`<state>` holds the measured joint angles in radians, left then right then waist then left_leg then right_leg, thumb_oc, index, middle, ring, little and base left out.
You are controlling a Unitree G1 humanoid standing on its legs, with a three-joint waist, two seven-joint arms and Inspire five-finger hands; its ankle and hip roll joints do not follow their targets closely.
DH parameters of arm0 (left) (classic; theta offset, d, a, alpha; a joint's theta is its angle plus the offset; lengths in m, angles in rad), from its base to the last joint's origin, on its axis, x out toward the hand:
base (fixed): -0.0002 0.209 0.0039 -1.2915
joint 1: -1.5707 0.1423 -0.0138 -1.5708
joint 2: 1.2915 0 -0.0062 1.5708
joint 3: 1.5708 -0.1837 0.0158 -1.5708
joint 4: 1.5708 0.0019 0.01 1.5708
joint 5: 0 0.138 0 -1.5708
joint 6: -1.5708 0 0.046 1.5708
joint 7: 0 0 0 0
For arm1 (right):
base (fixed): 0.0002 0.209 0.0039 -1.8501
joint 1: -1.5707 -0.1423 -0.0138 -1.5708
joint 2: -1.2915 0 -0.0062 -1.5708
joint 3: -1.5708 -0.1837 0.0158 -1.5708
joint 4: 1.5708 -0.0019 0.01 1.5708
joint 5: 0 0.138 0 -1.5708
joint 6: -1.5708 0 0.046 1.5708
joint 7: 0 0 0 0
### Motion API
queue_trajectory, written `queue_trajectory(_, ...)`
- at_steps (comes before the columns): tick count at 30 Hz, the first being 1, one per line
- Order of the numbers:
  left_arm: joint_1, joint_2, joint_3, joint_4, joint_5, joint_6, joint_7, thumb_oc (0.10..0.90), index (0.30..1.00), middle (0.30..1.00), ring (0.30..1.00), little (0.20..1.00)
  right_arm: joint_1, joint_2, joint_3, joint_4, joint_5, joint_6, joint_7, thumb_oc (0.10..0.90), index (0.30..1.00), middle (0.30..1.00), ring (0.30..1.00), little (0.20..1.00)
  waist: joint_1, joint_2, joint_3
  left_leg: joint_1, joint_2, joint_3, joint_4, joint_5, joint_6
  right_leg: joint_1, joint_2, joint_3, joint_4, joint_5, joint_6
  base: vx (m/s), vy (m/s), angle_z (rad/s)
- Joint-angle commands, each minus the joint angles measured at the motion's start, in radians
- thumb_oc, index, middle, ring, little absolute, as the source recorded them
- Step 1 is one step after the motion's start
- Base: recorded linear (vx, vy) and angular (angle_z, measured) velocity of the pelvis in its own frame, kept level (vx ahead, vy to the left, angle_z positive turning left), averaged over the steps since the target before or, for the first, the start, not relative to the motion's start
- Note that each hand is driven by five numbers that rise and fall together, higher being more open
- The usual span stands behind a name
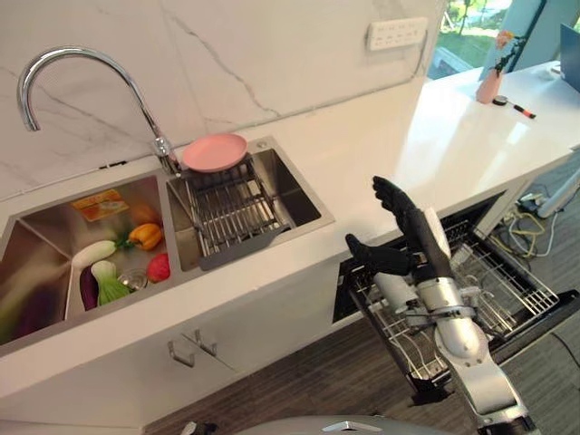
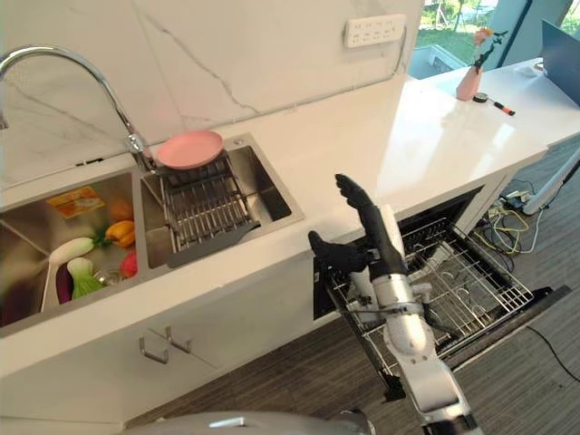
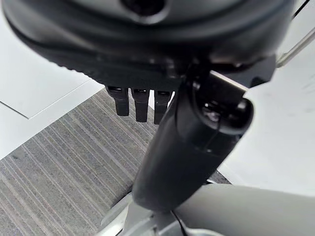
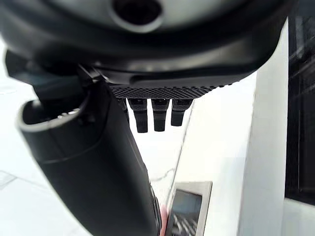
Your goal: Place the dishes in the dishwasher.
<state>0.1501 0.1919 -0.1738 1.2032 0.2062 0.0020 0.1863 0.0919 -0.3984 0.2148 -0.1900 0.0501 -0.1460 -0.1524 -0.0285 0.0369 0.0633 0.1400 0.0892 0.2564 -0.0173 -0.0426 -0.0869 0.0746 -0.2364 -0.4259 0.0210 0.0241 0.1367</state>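
Well apart from the pink plate (image 1: 215, 151), the right robot hand (image 1: 396, 234) hovers open-fingered, empty.

Silver-grey arm, dark hand
The right hand (image 1: 399, 237) is showing matte black fingers and thumb; its forearm is gleaming in rounded silver-grey segments.

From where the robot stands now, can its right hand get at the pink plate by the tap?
Probably yes. The right hand is open, holds nothing and hangs above the open dishwasher rack. Between it and the pink plate, which rests on the sink rack, lie bare counter and the right sink basin.
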Motion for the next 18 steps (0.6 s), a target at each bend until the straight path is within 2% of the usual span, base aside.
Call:
queue_trajectory(1, -0.052, -0.005, 0.010, 0.068, 0.030, -0.004, -0.022, 0.800, 0.900, 0.900, 0.900, 0.900, -0.133, 0.011, -0.043, -0.077, 0.136, -0.091, 0.048, 0.800, 0.900, 0.900, 0.900, 0.900, 0.047, -0.032, 0.006, 0.015, 0.049, -0.027, 0.038, -0.058, 0.013, 0.000, -0.092, -0.025, -0.041, 0.062, 0.058, 0.07, -0.093, 0.43)
queue_trajectory(5, -0.050, -0.002, 0.014, 0.105, 0.044, 0.010, -0.028, 0.800, 0.900, 0.900, 0.900, 0.900, -0.160, 0.010, -0.040, -0.049, 0.191, -0.086, 0.056, 0.800, 0.900, 0.900, 0.900, 0.900, 0.068, -0.039, 0.002, 0.004, 0.067, -0.047, 0.023, -0.036, -0.010, 0.025, -0.078, -0.072, -0.056, 0.050, 0.053, 0.05, -0.073, 0.38)
queue_trajectory(7, -0.052, -0.001, 0.023, 0.112, 0.027, 0.015, -0.026, 0.800, 0.900, 0.900, 0.900, 0.900, -0.155, 0.011, -0.047, -0.043, 0.200, -0.083, 0.053, 0.800, 0.900, 0.900, 0.900, 0.900, 0.082, -0.035, -0.001, 0.000, 0.092, -0.070, 0.013, -0.037, -0.032, 0.047, -0.057, -0.090, -0.061, 0.023, 0.056, 0.08, -0.119, 0.56)
queue_trajectory(8, -0.057, 0.003, 0.035, 0.110, 0.002, 0.016, -0.014, 0.800, 0.900, 0.900, 0.900, 0.900, -0.143, 0.011, -0.056, -0.040, 0.204, -0.083, 0.050, 0.800, 0.900, 0.900, 0.900, 0.900, 0.101, -0.037, 0.000, -0.019, 0.106, -0.096, 0.001, -0.016, -0.047, 0.062, -0.046, -0.125, -0.064, 0.008, 0.049, 0.00, -0.128, 0.69)
queue_trajectory(10, -0.058, 0.005, 0.038, 0.108, -0.009, 0.016, -0.008, 0.800, 0.900, 0.900, 0.900, 0.900, -0.136, 0.011, -0.062, -0.037, 0.200, -0.082, 0.047, 0.800, 0.900, 0.900, 0.900, 0.900, 0.107, -0.037, -0.002, -0.032, 0.114, -0.118, -0.006, -0.004, -0.057, 0.071, -0.037, -0.147, -0.067, -0.002, 0.043, 0.00, -0.107, 0.95)
queue_trajectory(12, -0.061, 0.011, 0.049, 0.099, -0.047, 0.012, 0.011, 0.800, 0.900, 0.900, 0.900, 0.900, -0.126, 0.002, -0.089, -0.025, 0.176, -0.086, 0.030, 0.800, 0.900, 0.900, 0.900, 0.900, 0.137, -0.039, 0.001, -0.070, 0.137, -0.168, -0.016, 0.027, -0.084, 0.095, -0.009, -0.202, -0.072, -0.030, 0.030, -0.01, -0.121, 1.04)
queue_trajectory(13, -0.061, 0.011, 0.048, 0.099, -0.047, 0.012, 0.011, 0.800, 0.900, 0.900, 0.900, 0.900, -0.126, 0.002, -0.089, -0.024, 0.176, -0.087, 0.030, 0.800, 0.900, 0.900, 0.900, 0.900, 0.133, -0.038, 0.000, -0.073, 0.139, -0.173, -0.016, 0.028, -0.085, 0.097, -0.007, -0.207, -0.073, -0.031, 0.028, -0.03, -0.111, 0.87)
queue_trajectory(15, -0.049, 0.009, 0.077, 0.112, -0.093, 0.015, 0.021, 0.800, 0.900, 0.900, 0.900, 0.900, -0.122, 0.003, -0.107, 0.003, 0.171, -0.093, 0.013, 0.800, 0.900, 0.900, 0.900, 0.900, 0.157, -0.037, 0.003, -0.102, 0.163, -0.197, -0.013, 0.049, -0.105, 0.114, 0.021, -0.243, -0.090, -0.051, 0.015, -0.02, -0.118, 0.83)
queue_trajectory(18, -0.031, 0.005, 0.104, 0.126, -0.114, 0.017, 0.023, 0.800, 0.900, 0.900, 0.900, 0.900, -0.116, 0.006, -0.116, 0.020, 0.172, -0.094, 0.008, 0.800, 0.900, 0.900, 0.900, 0.900, 0.164, -0.034, 0.003, -0.117, 0.174, -0.202, -0.005, 0.050, -0.111, 0.122, 0.040, -0.256, -0.101, -0.065, 0.006, -0.01, -0.049, 0.35)
